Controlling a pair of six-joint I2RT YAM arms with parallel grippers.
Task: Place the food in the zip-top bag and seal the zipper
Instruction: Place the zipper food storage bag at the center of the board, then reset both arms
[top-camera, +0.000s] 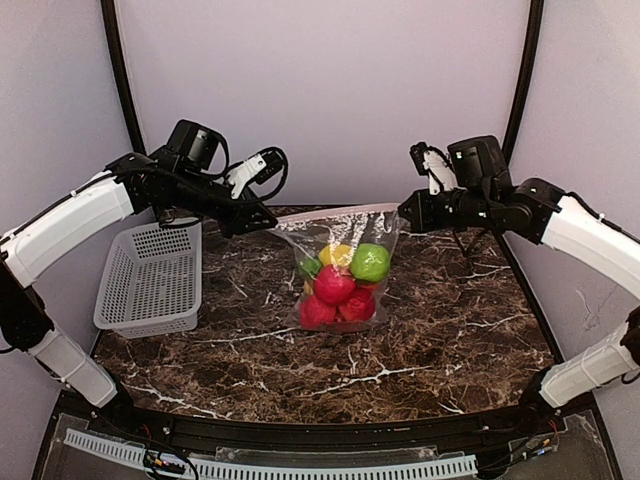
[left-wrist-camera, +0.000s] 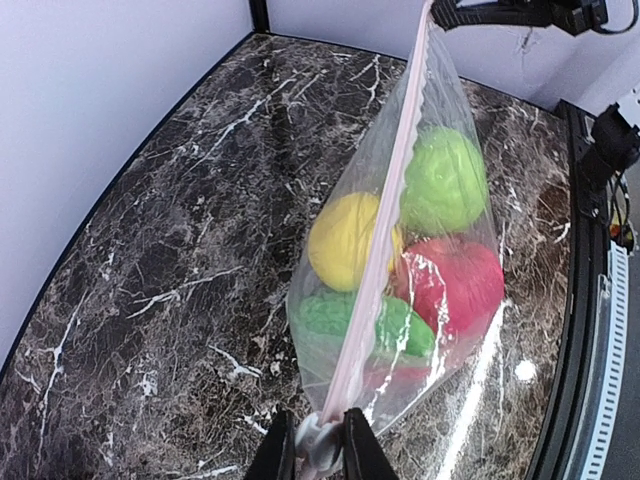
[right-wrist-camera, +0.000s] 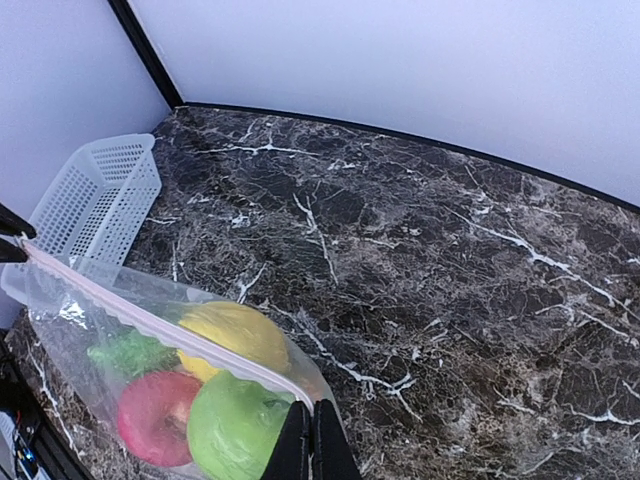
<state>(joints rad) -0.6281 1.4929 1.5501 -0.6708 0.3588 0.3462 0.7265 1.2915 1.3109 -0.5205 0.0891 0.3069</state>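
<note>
The zip-top bag (top-camera: 343, 305) hangs stretched between my two grippers above the marble table. Inside it lies the food: a light green fruit (left-wrist-camera: 445, 180), a yellow one (left-wrist-camera: 343, 240), several red ones (left-wrist-camera: 455, 285) and a darker green piece (left-wrist-camera: 398, 328). The pale pink zipper (left-wrist-camera: 385, 240) runs taut along the bag's top edge. My left gripper (left-wrist-camera: 318, 448) is shut on the white slider tab (left-wrist-camera: 316, 438) at the zipper's left end. My right gripper (right-wrist-camera: 312, 445) is shut on the bag's right corner, at the zipper's (right-wrist-camera: 150, 320) other end.
A white mesh basket (top-camera: 152, 275) stands on the table's left side, under my left arm. Pale walls close in the back and sides, and black posts stand in the rear corners.
</note>
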